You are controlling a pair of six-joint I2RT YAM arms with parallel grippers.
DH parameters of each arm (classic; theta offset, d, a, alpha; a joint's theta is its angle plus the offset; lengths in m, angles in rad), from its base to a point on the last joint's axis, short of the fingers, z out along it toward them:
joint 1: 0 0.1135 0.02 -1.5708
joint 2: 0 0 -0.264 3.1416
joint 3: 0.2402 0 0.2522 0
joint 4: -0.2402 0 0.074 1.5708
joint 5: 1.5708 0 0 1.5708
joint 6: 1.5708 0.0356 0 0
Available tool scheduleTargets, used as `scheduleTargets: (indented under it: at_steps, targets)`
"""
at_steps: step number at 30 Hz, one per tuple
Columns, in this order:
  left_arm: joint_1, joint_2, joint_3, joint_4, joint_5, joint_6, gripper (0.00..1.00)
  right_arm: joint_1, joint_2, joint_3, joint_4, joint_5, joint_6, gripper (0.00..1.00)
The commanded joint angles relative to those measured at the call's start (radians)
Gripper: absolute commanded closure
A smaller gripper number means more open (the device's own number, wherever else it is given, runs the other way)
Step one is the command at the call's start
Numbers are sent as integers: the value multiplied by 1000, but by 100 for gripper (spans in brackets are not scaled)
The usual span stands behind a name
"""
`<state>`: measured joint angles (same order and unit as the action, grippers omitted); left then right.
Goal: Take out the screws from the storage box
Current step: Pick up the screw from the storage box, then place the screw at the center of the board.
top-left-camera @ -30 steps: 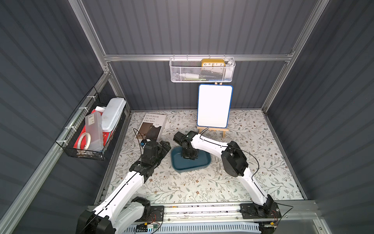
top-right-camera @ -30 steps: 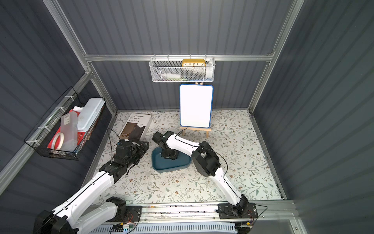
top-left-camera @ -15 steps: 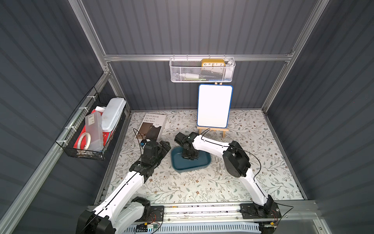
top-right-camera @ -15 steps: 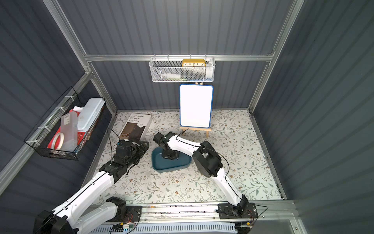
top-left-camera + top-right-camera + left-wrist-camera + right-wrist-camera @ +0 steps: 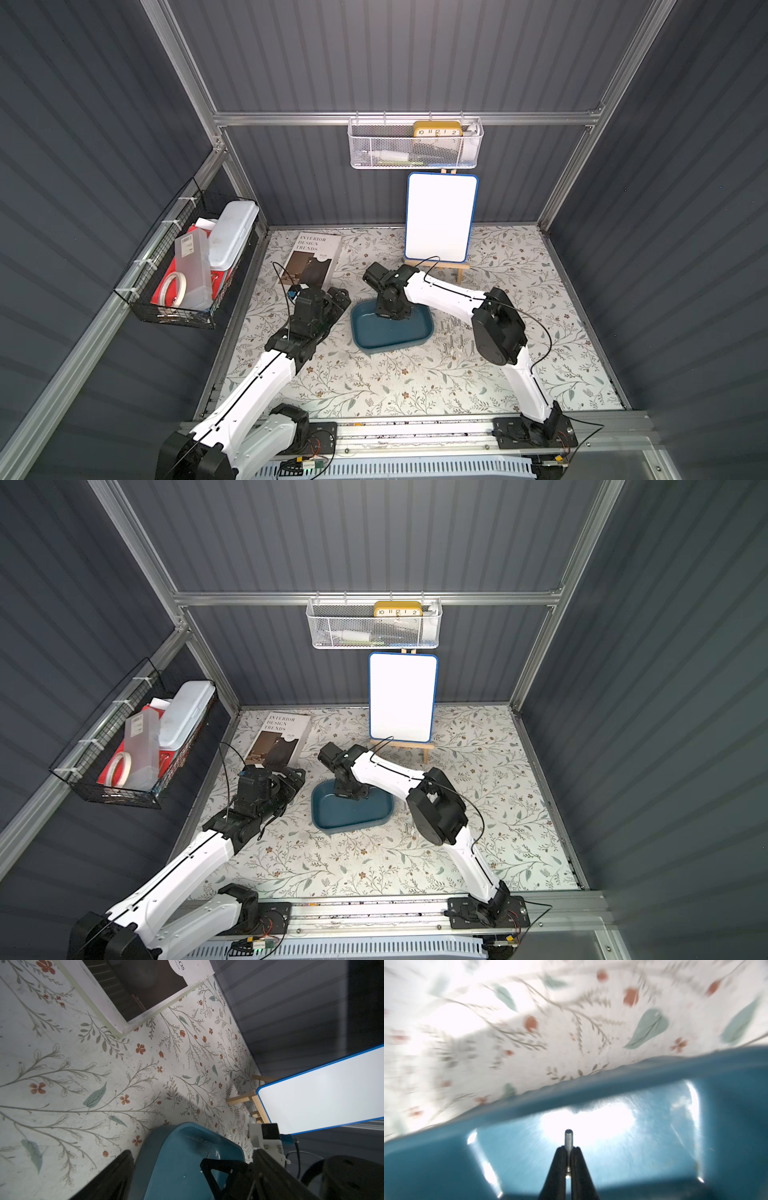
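- Silvery screw (image 5: 568,1138) is pinched by the right gripper (image 5: 568,1150), over the blue storage box (image 5: 390,338).
- The left gripper (image 5: 338,296) sits just left of it, jaws apart, holding nothing.
- More screws (image 5: 456,338) lie on the mat (image 5: 374,386) right of the box.

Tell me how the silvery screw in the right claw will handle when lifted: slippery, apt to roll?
Probably stiff and light: the thin silvery metal screw sticks straight out of the right claw. Pinched by narrow tips, it may pivot or slip if jolted. Being round, it would likely roll if dropped on the glossy dark teal plastic tray.
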<state>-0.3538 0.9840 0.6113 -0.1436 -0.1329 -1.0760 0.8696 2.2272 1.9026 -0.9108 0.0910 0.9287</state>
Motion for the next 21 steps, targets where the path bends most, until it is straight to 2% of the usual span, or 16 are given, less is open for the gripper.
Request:
scheduleTargets:
  at_steps: [1,6,12,21]
  targets:
    - [-1,-24,39,-26,-15,11,8,-2,-44,-20,-7,18,-24,99]
    - [-1,-41,58,-40,-16,21,8,-3,-103,-52,-28,62,-40,99]
    - [-1,-59,92,-44,-29,43,8,-10,-274,-164,-59,155,-128,99]
    - [-1,-40,131,-22,-57,80,9,-124,-744,-665,-13,210,-174,98]
